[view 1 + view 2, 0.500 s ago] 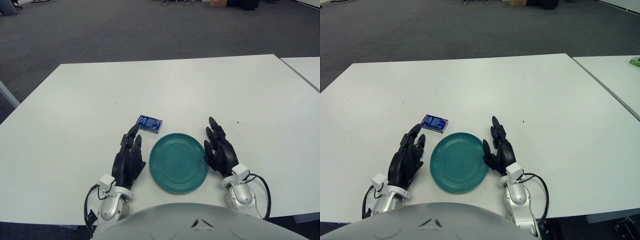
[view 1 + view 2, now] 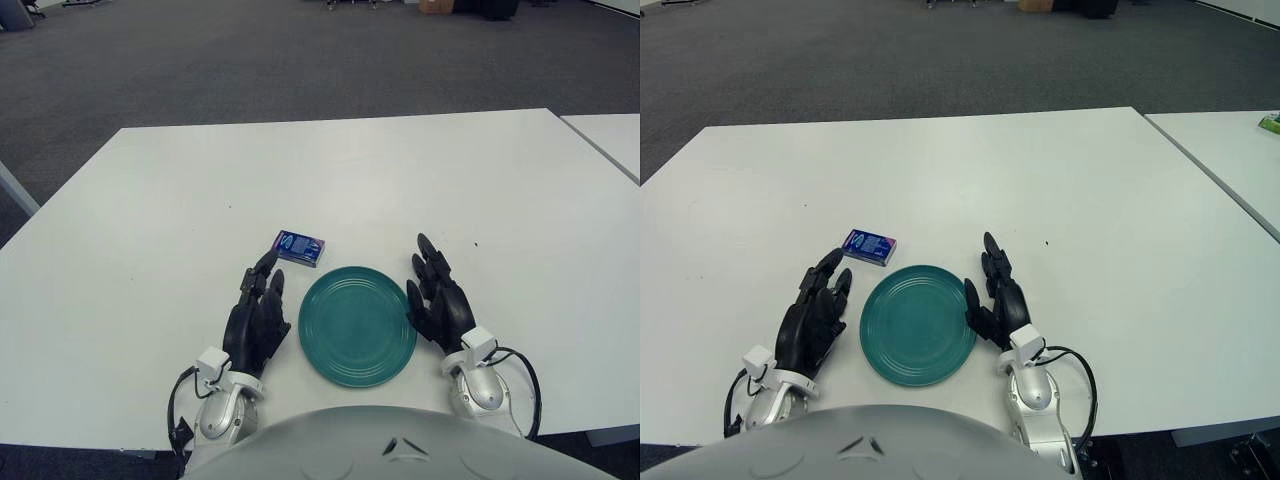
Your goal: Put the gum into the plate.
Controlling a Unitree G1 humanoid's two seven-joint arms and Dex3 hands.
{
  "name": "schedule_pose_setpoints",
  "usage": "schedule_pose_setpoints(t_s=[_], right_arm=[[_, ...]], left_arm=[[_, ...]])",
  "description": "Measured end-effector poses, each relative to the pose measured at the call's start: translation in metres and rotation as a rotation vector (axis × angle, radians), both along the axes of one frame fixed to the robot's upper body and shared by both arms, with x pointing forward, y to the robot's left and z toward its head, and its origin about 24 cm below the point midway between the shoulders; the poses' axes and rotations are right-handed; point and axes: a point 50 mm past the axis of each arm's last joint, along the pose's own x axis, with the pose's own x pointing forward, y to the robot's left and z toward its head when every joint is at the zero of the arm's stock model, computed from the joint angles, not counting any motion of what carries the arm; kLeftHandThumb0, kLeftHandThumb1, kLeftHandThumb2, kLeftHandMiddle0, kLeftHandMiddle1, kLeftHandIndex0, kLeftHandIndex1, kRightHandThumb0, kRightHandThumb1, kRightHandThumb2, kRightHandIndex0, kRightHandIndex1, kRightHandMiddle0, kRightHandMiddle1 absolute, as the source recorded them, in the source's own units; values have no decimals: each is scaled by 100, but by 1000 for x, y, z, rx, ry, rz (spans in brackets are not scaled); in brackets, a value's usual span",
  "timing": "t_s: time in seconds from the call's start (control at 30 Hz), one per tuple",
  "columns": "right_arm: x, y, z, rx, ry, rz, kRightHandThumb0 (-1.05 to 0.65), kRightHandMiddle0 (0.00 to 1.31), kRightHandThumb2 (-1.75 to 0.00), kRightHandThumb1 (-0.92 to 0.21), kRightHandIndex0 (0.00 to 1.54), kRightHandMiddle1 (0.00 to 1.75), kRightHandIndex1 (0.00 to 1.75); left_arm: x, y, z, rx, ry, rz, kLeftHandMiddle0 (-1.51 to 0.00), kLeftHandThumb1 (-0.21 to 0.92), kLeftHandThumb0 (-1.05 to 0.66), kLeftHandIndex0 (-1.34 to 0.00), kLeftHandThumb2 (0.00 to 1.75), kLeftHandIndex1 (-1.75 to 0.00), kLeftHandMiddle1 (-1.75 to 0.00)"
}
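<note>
A small blue gum pack (image 2: 300, 247) lies flat on the white table, just beyond the upper left rim of the green plate (image 2: 358, 325). The plate holds nothing. My left hand (image 2: 259, 310) rests on the table left of the plate, fingers stretched out and holding nothing, fingertips a short way short of the gum. My right hand (image 2: 436, 298) rests right of the plate, fingers stretched out and holding nothing.
The white table (image 2: 330, 180) extends far ahead and to both sides. A second white table (image 2: 1240, 150) stands to the right across a narrow gap. Grey carpet lies beyond.
</note>
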Motion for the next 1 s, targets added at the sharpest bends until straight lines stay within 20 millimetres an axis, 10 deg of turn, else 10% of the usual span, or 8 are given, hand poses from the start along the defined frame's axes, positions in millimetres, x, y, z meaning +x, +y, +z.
schedule_pose_setpoints(t_s=[0.53, 1.0], right_arm=[[0, 0, 0, 20, 5, -8, -96, 0, -71, -92, 4, 0, 0], [1, -1, -1, 31, -9, -15, -90, 4, -73, -92, 10, 3, 3]], left_arm=[[3, 4, -2, 67, -9, 4, -21, 92, -105, 0, 83, -56, -1], [80, 33, 63, 812, -370, -135, -27, 92, -96, 0, 63, -68, -3]])
